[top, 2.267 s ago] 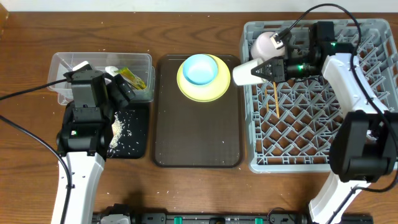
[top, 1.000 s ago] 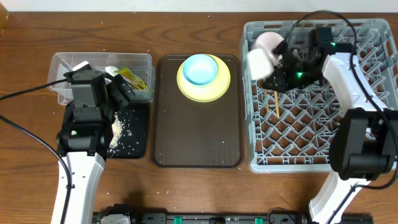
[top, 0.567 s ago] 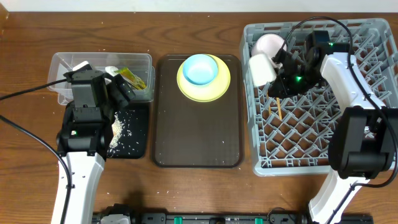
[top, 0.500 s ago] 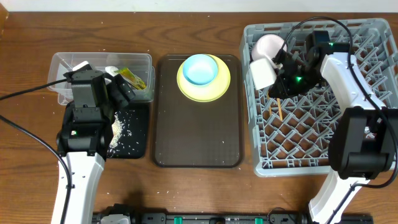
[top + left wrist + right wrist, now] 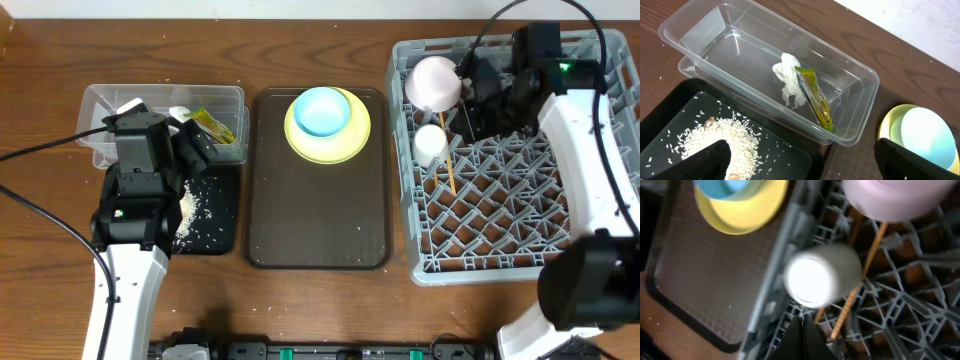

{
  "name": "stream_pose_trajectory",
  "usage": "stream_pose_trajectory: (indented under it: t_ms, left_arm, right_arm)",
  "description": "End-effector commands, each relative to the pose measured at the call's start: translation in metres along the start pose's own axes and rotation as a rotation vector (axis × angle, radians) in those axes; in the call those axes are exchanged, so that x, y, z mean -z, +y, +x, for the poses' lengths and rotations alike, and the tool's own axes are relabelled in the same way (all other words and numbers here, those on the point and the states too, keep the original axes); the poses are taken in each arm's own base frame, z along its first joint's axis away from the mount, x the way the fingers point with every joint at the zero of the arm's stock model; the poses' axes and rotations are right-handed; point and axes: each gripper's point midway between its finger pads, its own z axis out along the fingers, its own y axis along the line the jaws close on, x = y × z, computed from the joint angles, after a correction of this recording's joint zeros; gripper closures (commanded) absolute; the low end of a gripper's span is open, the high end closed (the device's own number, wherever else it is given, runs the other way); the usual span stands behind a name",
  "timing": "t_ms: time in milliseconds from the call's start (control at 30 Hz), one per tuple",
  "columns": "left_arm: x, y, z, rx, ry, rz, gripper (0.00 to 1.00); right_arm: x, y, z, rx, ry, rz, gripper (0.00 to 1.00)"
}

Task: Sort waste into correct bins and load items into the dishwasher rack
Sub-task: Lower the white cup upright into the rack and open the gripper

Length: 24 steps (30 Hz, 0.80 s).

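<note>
Wrapper [image 5: 815,97] print too small to read; cup [image 5: 431,143] in rack [image 5: 520,222], beside chopsticks [image 5: 449,176].

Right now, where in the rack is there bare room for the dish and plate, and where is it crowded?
The dishwasher rack is bare across its lower half, between the chopsticks and its near wall. Its top-left corner is crowded: white bowl, small cup, chopsticks beneath. The brown tray is also bare below the yellow plate.
</note>
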Motion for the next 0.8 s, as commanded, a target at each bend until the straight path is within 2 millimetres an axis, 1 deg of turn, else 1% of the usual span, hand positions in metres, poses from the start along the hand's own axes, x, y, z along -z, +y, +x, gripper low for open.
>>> stream_pose_trajectory:
  t_ms: [0,133,300,367,467,600,700,767]
  left_arm:
    - [0.002,0.000,-0.006,-0.009,-0.016,-0.005,0.06]
    - [0.002,0.000,-0.006,-0.009,-0.016,-0.005,0.06]
    - [0.002,0.000,-0.006,-0.009,-0.016,-0.005,0.06]
    - [0.002,0.000,-0.006,-0.009,-0.016,-0.005,0.05]
    - [0.002,0.000,-0.006,-0.009,-0.016,-0.005,0.06]
    - [0.002,0.000,-0.006,-0.009,-0.016,-0.005,0.06]
    - [0.002,0.000,-0.006,-0.009,-0.016,-0.005,0.06]
    - [0.002,0.000,-0.006,-0.009,-0.016,-0.005,0.06]
  right_arm:
    - [0.003,0.019,-0.007,0.036,-0.012,-0.002,0.99]
    - [-0.003,0.016,-0.003,-0.007,0.022,0.072,0.99]
    - [-0.009,0.034,0.001,-0.057,0.053,0.060,0.98]
    - [-0.011,0.039,0.006,-0.104,0.079,0.072,0.96]
    - [-0.019,0.038,0.016,-0.214,0.113,0.134,0.90]
    - [-0.034,0.041,0.033,-0.261,0.165,0.211,0.77]
    - [-0.048,0.042,0.045,-0.262,0.191,0.265,0.77]
    - [-0.060,0.047,0.051,-0.241,0.202,0.261,0.80]
